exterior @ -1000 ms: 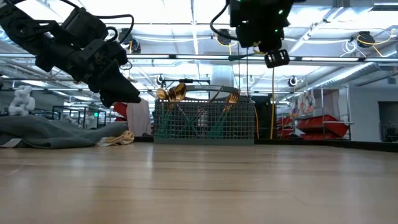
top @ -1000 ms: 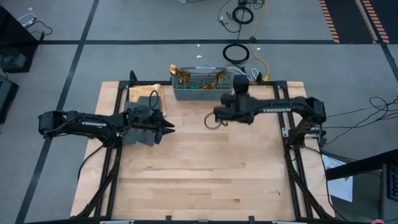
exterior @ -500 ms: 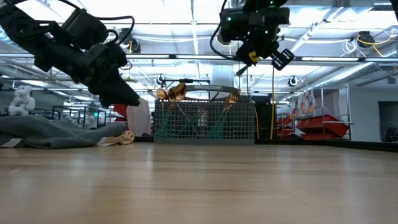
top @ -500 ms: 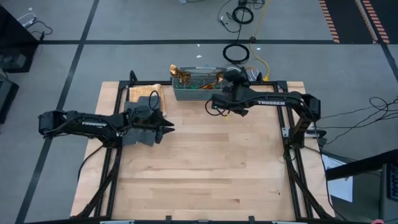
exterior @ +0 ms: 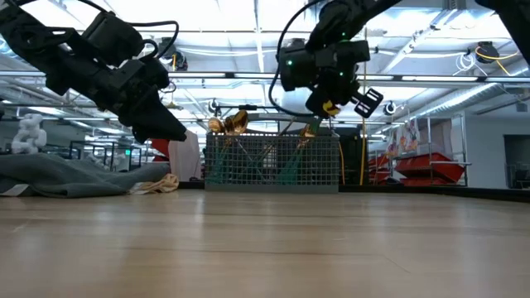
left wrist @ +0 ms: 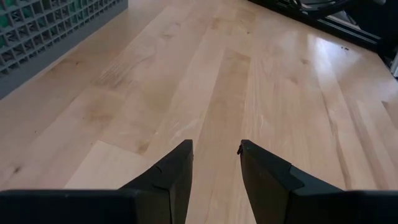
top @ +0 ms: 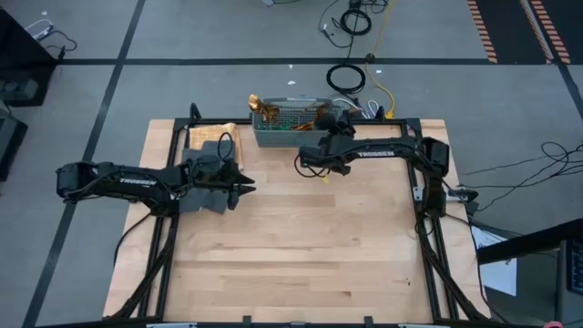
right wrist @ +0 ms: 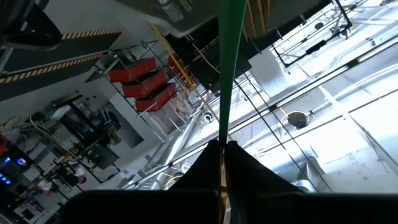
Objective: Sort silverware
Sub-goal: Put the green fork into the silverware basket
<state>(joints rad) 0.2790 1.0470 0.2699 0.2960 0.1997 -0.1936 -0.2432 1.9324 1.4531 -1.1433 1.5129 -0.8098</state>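
Here the worktop (top: 301, 246) carries a grey mesh basket (top: 293, 128) at its far edge, with the silverware (exterior: 234, 124) standing inside. The left claw (top: 248, 189) hovers over the worktop's left part, fingers apart and empty. The right claw (top: 301, 161), raised near the basket, is clamped on one green-handled piece (right wrist: 230, 68).
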